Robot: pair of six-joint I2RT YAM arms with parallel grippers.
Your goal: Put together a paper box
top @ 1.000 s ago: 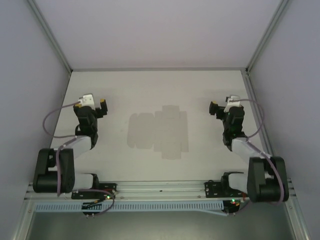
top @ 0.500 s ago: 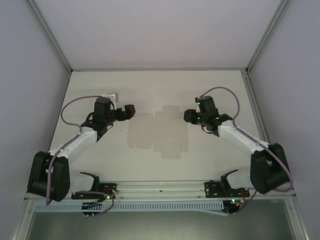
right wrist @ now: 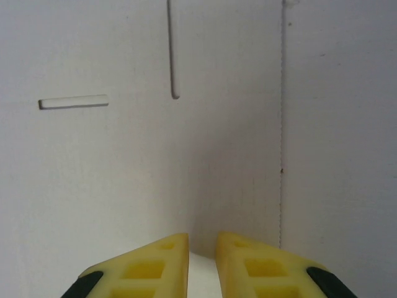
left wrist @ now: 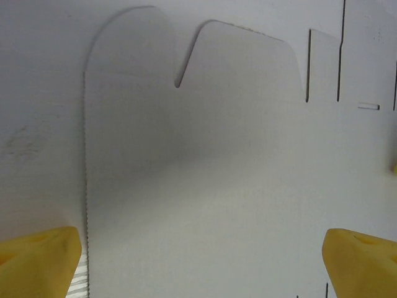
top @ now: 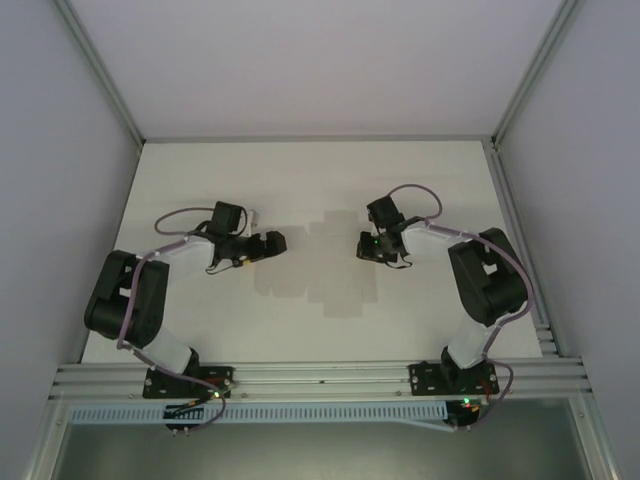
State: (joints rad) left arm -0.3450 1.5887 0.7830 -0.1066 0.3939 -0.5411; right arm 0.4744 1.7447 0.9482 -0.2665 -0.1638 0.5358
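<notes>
Paper box [top: 318, 268] flat die-cut sheet at table [top: 200, 180] centre | left gripper [top: 275, 243] spread wide over its left side | right gripper [right wrist: 203, 242] nearly pressed together, grip unclear | best: pin sheet, fold along perforation [right wrist: 282, 155]

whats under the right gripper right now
The flat paper box lies under the right gripper, with a short slot and a long cut showing. Its yellow fingertips cover the patch beneath them.
</notes>
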